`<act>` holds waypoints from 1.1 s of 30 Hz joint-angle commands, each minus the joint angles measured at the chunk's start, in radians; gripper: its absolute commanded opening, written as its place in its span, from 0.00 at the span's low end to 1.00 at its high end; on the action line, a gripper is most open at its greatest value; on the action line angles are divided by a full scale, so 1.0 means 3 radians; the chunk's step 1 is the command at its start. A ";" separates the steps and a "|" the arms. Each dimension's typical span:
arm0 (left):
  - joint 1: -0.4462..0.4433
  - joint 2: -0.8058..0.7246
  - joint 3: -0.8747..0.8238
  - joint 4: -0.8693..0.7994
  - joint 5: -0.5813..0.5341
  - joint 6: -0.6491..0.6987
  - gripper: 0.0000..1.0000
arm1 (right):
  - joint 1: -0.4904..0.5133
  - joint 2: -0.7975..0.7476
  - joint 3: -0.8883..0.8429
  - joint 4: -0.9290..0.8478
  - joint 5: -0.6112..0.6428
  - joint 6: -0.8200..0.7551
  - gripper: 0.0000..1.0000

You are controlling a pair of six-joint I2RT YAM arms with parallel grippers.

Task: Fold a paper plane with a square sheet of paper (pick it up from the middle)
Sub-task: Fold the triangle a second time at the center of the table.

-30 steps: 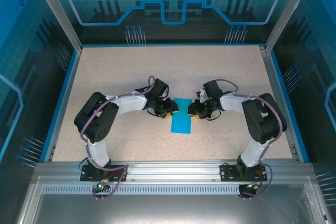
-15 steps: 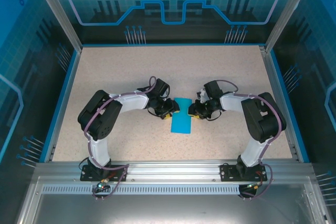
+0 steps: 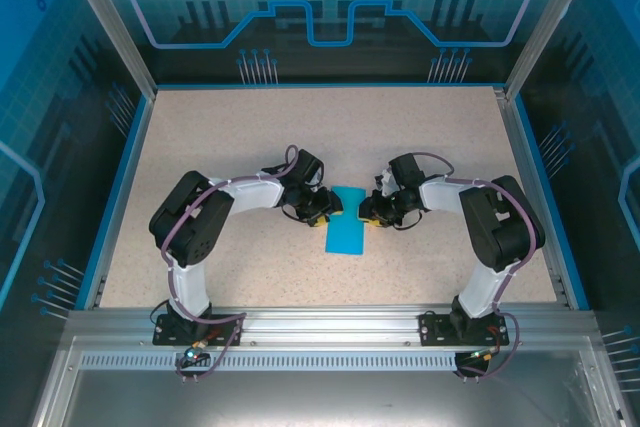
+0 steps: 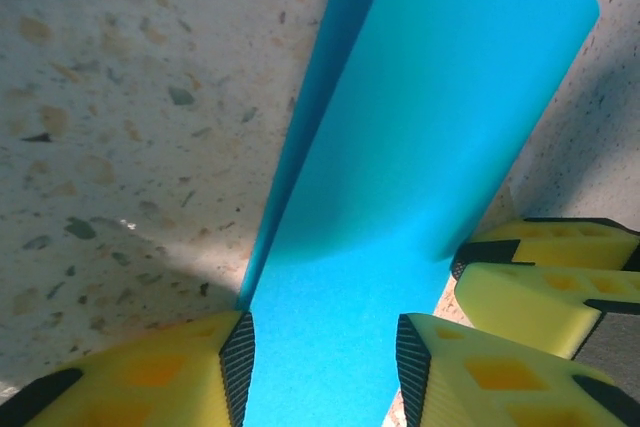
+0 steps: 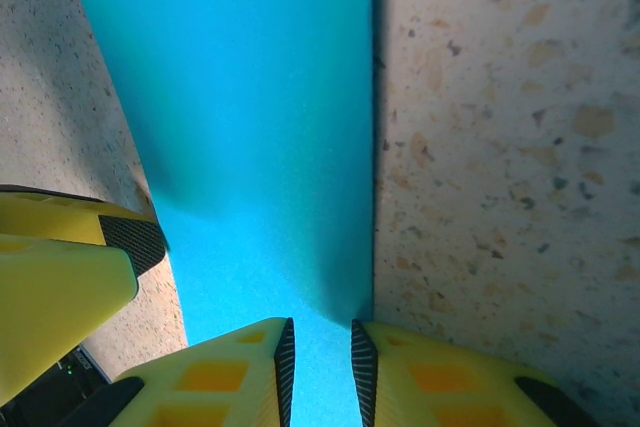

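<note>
The square sheet of paper [image 3: 347, 232] is bright cyan and lies folded into a narrow rectangle on the speckled table, in the middle. Both grippers are low at its long sides. My left gripper [image 3: 329, 207] is at the left long edge. In the left wrist view its jaws [image 4: 325, 357] stand apart, and the paper [image 4: 430, 147] runs between them, a lower layer showing along the left side. My right gripper [image 3: 366, 211] is at the right long edge. Its jaws [image 5: 320, 357] keep a narrow gap over the paper [image 5: 250, 97], beside the straight right edge.
The speckled table [image 3: 220, 147] is ringed by a blue rim, with enclosure walls behind and at both sides. The right gripper's yellow fingers [image 4: 540, 277] show beside the paper in the left wrist view. The left gripper's fingers [image 5: 60, 267] show in the right wrist view.
The left arm's elbow has shifted slightly to the right while its gripper stays at the paper's left long edge. The paper and the right arm have not visibly moved.
</note>
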 commanded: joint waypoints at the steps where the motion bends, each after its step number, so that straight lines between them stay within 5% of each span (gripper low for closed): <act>1: 0.0013 0.0047 -0.0049 0.0069 0.0152 -0.0011 0.43 | 0.0015 0.0262 -0.0152 -0.0083 0.0204 -0.0048 0.27; 14: -0.0041 -0.0501 -0.0333 -0.0379 -0.0202 0.0098 0.50 | 0.0018 0.0237 -0.0150 -0.0114 0.0224 -0.0058 0.27; 33: -0.0343 -0.0547 -0.0691 -0.0011 0.0012 -0.0306 0.54 | 0.0023 0.0250 -0.0126 -0.0155 0.0244 -0.0078 0.27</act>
